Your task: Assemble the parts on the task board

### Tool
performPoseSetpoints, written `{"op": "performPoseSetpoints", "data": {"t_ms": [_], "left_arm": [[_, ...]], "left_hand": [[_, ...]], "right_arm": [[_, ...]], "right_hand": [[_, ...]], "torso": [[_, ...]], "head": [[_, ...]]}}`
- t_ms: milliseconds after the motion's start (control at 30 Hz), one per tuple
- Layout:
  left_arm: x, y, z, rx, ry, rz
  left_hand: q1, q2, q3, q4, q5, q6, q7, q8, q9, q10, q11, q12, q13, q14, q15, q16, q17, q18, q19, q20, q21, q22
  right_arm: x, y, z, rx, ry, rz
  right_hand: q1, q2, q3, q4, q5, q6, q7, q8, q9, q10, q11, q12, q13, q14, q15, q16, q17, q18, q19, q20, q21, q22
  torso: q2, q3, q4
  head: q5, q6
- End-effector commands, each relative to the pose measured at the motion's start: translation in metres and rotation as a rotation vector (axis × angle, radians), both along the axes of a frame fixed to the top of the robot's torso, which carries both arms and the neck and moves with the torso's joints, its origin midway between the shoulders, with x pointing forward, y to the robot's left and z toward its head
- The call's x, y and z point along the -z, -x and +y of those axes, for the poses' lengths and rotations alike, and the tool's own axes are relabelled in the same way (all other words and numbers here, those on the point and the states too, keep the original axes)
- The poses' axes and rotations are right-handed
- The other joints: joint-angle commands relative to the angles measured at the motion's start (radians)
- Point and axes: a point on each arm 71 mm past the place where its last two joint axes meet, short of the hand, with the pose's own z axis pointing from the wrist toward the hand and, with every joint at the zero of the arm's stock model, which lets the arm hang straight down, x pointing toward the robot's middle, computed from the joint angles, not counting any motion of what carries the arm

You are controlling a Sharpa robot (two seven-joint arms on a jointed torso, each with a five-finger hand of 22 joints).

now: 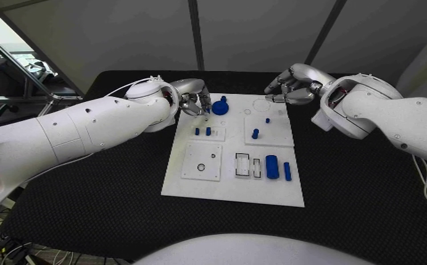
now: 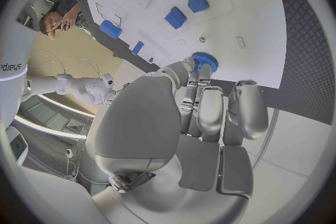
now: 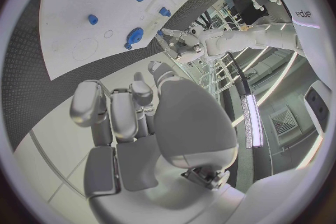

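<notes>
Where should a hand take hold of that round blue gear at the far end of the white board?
Probably by its toothed rim, from above. The round blue gear lies flat on the task board, so only its edge offers opposing faces. The left hand is already right beside it.

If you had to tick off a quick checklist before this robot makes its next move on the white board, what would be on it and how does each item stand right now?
1. White task board lies flat on the black table: ok.
2. Left hand is at the round blue toothed part at the board's far edge: ok, its fingertips are right beside it.
3. Left hand actually grips that part: cannot tell; in the left wrist view the fingers cover most of it.
4. Right hand is out of the way: ok, it hovers off the board's far right corner and holds nothing.
5. The long blue pieces lie near the slots: ok.
</notes>
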Motion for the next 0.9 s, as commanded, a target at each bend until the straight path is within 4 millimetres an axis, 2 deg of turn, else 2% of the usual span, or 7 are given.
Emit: {"op": "performPoseSetpoints", "data": {"t_ms": [33,433,900], "left_arm": [[0.007,0.001,0.002,-0.009,-0.01,0.04],[0.017,0.002,0.002,-0.014,-0.018,0.065],[0.02,0.003,0.002,-0.015,-0.036,0.091]], "left_hand": [[-0.012,0.0,0.007,0.0,0.0,0.01,0.0,-0.006,0.001,0.009,-0.001,-0.005,-0.001,0.009,-0.003,0.007,-0.001,-0.018,0.008,0.0,0.007,0.101],[-0.013,0.0,0.007,0.0,0.0,0.01,0.0,-0.006,0.001,0.009,-0.001,-0.005,-0.001,0.009,-0.003,0.007,-0.001,-0.018,0.008,0.0,0.007,0.101],[-0.017,-0.001,0.009,-0.001,0.0,0.012,-0.001,-0.008,0.001,0.012,-0.001,-0.008,-0.002,0.009,-0.003,0.007,-0.003,-0.018,0.009,0.0,0.007,0.102]], "right_arm": [[-0.002,0.0,0.001,-0.01,-0.002,-0.008],[-0.002,0.0,0.0,-0.009,-0.002,-0.008],[-0.002,0.0,0.0,-0.009,-0.002,-0.007]], "right_hand": [[0.001,-0.008,0.001,0.005,0.003,-0.007,-0.003,0.006,-0.001,-0.002,-0.003,0.002,0.001,0.033,-0.006,-0.005,0.002,0.017,0.007,0.001,-0.003,0.001],[0.001,-0.008,0.001,0.005,0.003,-0.007,-0.003,0.006,-0.001,-0.002,-0.003,0.002,0.001,0.033,-0.006,-0.005,0.002,0.017,0.007,0.001,-0.003,0.001],[0.001,-0.008,0.001,0.005,0.003,-0.007,-0.003,0.006,-0.001,-0.002,-0.003,0.002,0.001,0.033,-0.006,-0.005,0.002,0.017,0.007,0.001,-0.003,0.001]], "torso": [[0.001,0.0005,-0.0022],[0.002,0.0015,-0.0021],[0.001,0.0,-0.0017]], "head": [[0.0,-0.001],[0.0,-0.002],[0.0,-0.005]]}}
